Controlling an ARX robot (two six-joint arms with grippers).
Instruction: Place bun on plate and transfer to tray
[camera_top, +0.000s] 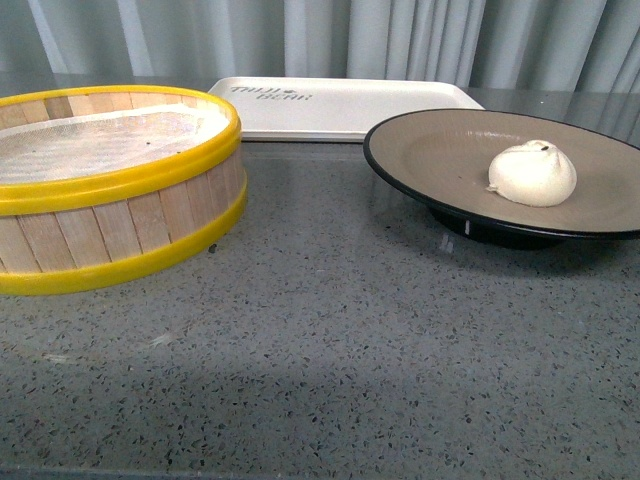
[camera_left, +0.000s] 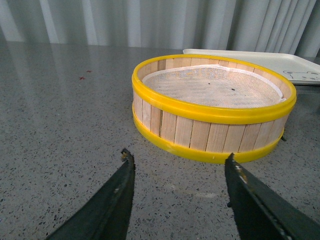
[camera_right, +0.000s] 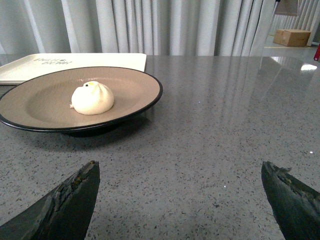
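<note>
The white pleated bun (camera_top: 533, 173) (camera_right: 92, 98) lies on the tan, black-rimmed plate (camera_top: 430, 150) (camera_right: 40, 102) at the right of the table. Behind it the cream-white tray (camera_top: 340, 105) (camera_right: 30, 67) (camera_left: 295, 65) with dark lettering lies flat and bare. My right gripper (camera_right: 180, 172) is open over bare tabletop, short of the plate and off to its side, holding nothing. My left gripper (camera_left: 179, 159) is open too, empty, just in front of the steamer basket. Neither arm shows in the front view.
A yellow-rimmed wooden steamer basket (camera_top: 110, 190) (camera_left: 212, 107) with a white liner stands at the left, with nothing in it that shows. Grey speckled tabletop (camera_top: 330, 360) stretches in front. Curtains hang behind the table; a cardboard box (camera_right: 292, 36) sits far off.
</note>
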